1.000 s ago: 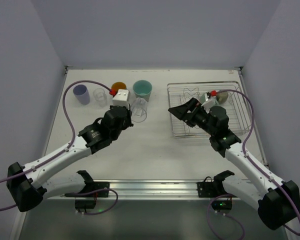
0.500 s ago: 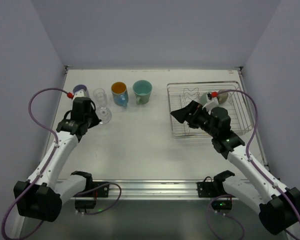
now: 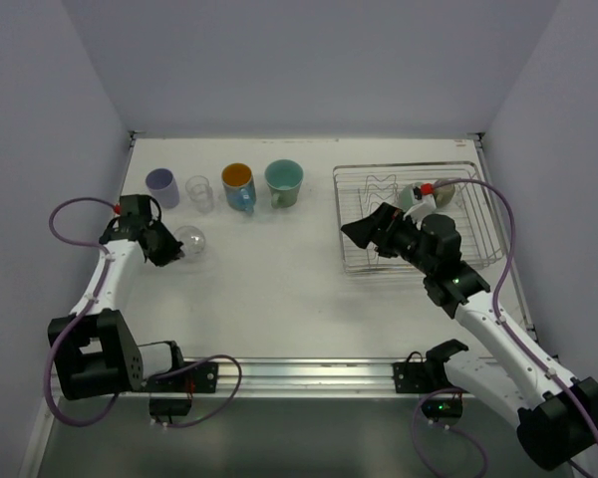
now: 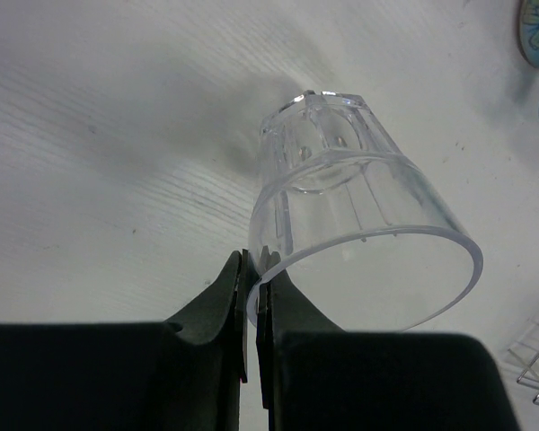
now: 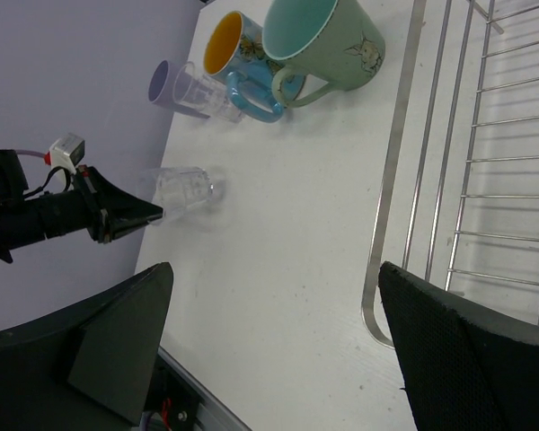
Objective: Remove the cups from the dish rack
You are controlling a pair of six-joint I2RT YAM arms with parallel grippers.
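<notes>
– On the left side of the worktop (image 3: 279,289), why was that clear glass (image 4: 359,233) held nearly upright with its mouth up?

– Because the left tool (image 4: 251,268) had it by the rim: one finger inside the lip, one outside, pinched tight on the thin wall. Held that way, the glass was nearly upright with its base pointing down. Whether the base touched the surface, I could not tell.

– And why there?

– It sat just in front of the row already standing along the far edge: lavender cup (image 3: 160,186), second glass (image 3: 198,189), blue mug (image 3: 238,185), green mug (image 3: 283,182). My guess was that it belonged beside them and was about to be let go where it was.

– What about the other arm?

– The right tool (image 5: 274,278) hung with its fingers spread wide and nothing between them, over the near left corner of the dish rack (image 3: 404,167).

– Was the rack empty, then?

– No. A small brown cup (image 3: 445,192) was in its far part, half hidden by the arm. I judged the wide fingers were kept ready for that.
</notes>
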